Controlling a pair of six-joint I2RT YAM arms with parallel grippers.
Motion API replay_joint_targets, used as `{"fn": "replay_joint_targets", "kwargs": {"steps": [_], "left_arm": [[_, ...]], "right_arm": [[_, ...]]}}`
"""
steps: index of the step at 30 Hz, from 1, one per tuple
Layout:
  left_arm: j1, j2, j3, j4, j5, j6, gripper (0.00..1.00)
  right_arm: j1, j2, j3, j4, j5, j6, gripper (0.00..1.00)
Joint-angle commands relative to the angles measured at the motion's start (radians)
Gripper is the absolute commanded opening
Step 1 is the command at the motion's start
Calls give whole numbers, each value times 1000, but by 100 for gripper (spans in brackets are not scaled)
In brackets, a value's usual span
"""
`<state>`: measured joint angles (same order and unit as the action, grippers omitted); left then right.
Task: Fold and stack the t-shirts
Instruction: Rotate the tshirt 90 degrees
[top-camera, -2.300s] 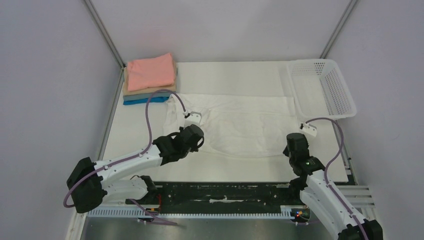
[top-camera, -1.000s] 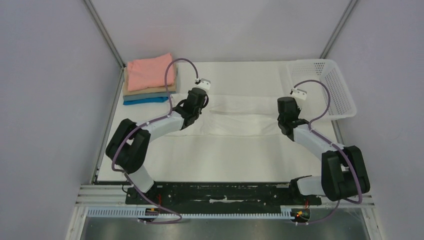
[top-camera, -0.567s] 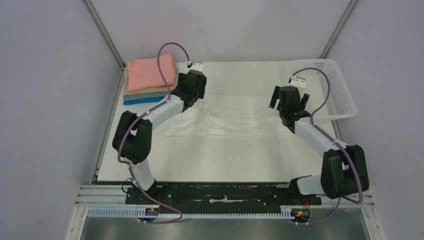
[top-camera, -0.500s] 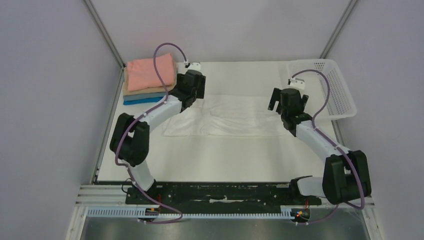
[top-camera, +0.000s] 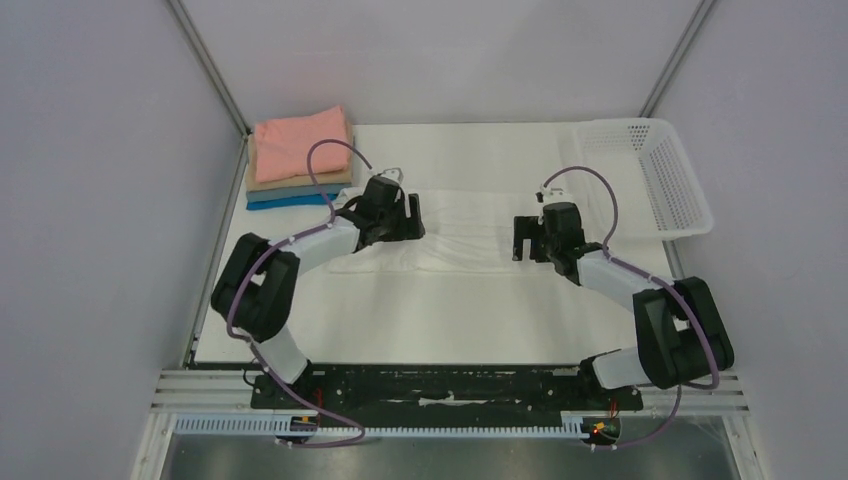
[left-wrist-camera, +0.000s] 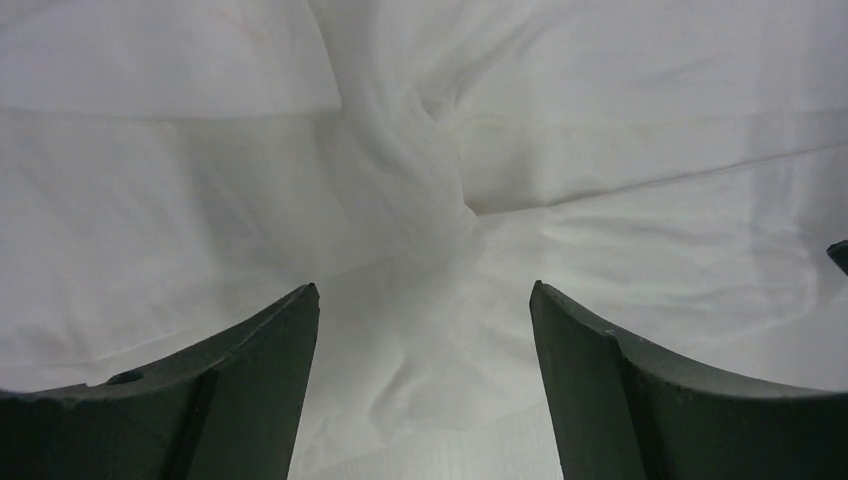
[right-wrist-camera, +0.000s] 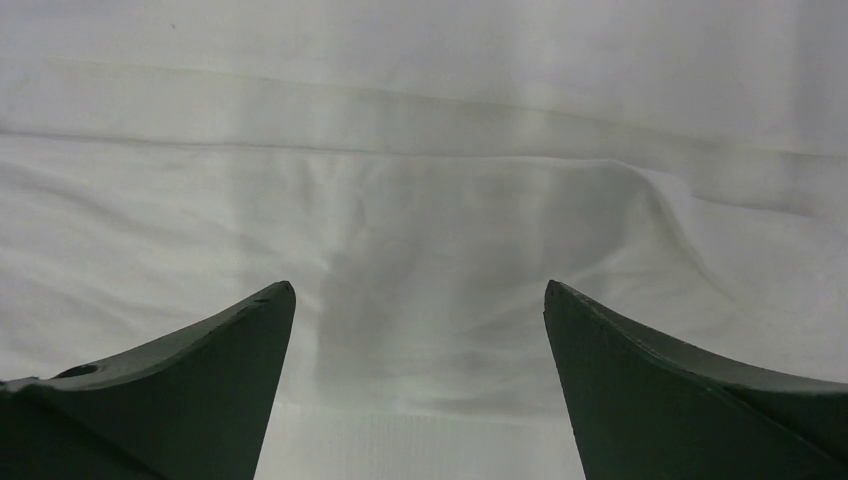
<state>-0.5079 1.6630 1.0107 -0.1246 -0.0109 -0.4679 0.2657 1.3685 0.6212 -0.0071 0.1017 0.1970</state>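
Pale lavender walls (top-camera: 100, 200) close in a white-covered table (top-camera: 450, 310). A white plastic mesh basket (top-camera: 655, 175) sits at the table's far right corner. At the far left corner lies a stack of folded t-shirts (top-camera: 298, 160), salmon pink on top, then tan, grey-blue and bright blue at the bottom, each a neat rectangle. Both arms reach in from the near edge and bend over the middle of the table, with purple cables (top-camera: 578, 169) looping above their wrists. Seen from above, the left gripper (top-camera: 408, 218) and its wrist cover part of the spread shirt's left end, and the right gripper (top-camera: 522, 238) covers a patch toward its right end. Beneath them lies the white t-shirt (top-camera: 465, 235), its left end near the stack and its right end short of the basket. It is thin, plain and creased, folded over into a long flat band. In the left wrist view its cloth bunches into a twisted ridge where folds meet; in the right wrist view it lies smoother, crossed by straight fold lines. Its long axis runs left to right, parallel to the table's near edge; which end holds the neck cannot be told. Both grippers point down at the cloth with their dark fingers spread wide, gripping none of it.
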Motion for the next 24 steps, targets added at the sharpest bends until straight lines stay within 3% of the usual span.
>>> {"fn": "replay_joint_targets", "kwargs": {"steps": [1,5,10,14,18,24], "left_arm": [[-1,143,96,39,21,-132,83],[2,336,286,-69,-22,-208,84],[-1,520,522,-150,34,-302,84],[-1,632,716,-224,59,-329,84],[-6,781,941,-279,176,-338,85],[-32,932,1150,-277,325,-349,85]], "right_arm": [[4,90,55,76,-47,-19,98],[4,102,15,64,-31,8,98],[38,39,-116,11,-98,80,98],[150,-43,-208,-111,-198,80,98],[256,-169,-307,-162,-284,121,98],[460,-176,-335,-106,-412,160,98]]}}
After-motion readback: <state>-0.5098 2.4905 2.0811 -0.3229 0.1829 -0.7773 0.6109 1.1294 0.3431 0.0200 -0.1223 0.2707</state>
